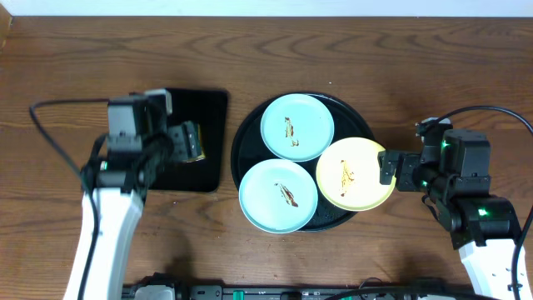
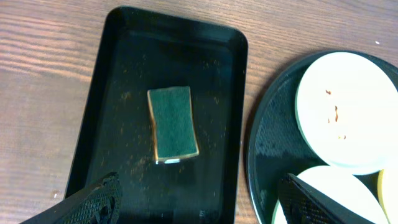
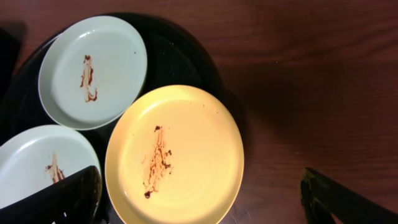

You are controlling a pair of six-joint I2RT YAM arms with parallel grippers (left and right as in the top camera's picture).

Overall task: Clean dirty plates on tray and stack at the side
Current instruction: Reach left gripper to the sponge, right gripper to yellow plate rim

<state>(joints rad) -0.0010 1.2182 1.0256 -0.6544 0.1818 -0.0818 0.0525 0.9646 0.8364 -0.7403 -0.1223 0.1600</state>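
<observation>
Plates [image 1: 297,127], brown-smeared, hiding most of tray [image 1: 246,142], sponge [image 2: 172,123] half hidden overhead, left jaws and right jaws apart

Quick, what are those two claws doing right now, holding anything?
Left gripper: open, empty, above the sponge.
Right gripper: open, empty, above the yellow plate.

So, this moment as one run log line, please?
left gripper open near sponge; right gripper open near yellow plate; three plates smeared, on tray
</observation>
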